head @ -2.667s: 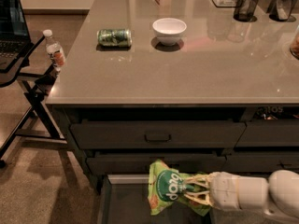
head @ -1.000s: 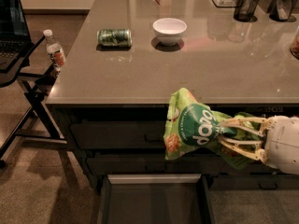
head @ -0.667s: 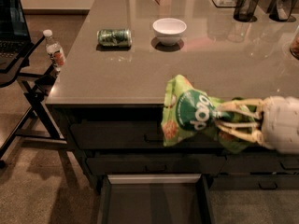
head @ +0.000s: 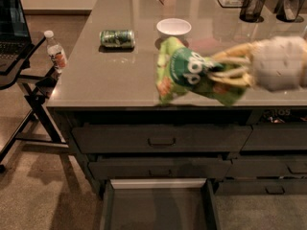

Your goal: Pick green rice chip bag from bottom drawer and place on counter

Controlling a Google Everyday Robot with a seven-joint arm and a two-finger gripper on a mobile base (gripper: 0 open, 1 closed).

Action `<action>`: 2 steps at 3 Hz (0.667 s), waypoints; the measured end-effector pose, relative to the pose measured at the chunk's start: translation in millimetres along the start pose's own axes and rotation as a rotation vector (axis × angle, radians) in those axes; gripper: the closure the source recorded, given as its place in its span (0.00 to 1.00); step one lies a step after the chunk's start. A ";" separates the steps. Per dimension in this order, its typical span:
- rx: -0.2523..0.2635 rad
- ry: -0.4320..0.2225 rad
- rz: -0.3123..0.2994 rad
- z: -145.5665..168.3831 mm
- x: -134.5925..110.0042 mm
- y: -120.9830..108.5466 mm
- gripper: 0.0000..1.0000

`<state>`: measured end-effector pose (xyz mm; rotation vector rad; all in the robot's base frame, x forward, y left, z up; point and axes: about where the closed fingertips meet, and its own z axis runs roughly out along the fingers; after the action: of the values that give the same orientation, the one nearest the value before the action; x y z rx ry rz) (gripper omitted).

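My gripper (head: 225, 71) comes in from the right and is shut on the green rice chip bag (head: 184, 71), a crinkly light-green pouch with a dark green round logo. It holds the bag in the air above the front part of the counter (head: 110, 75). The bag hangs out to the left of the fingers (head: 235, 60). The bottom drawer (head: 158, 207) stands pulled open below, its dark inside bare.
On the counter lie a green drink can (head: 117, 38) on its side and a white bowl (head: 173, 27). Dark cups (head: 252, 5) stand at the back right. A water bottle (head: 55, 51) and a laptop (head: 12, 25) sit on a stand to the left.
The gripper has lifted the bag out of the bottom drawer, up past the drawer fronts, to above the counter's front edge. The drawer stays open.
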<state>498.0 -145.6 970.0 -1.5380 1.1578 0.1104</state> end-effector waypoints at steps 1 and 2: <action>-0.032 -0.035 0.062 44.9 4.0 -21.8 1.00; -0.027 -0.033 0.133 88.8 19.1 -42.8 1.00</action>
<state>582.2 -92.3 957.5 -1.4770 1.2366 0.2401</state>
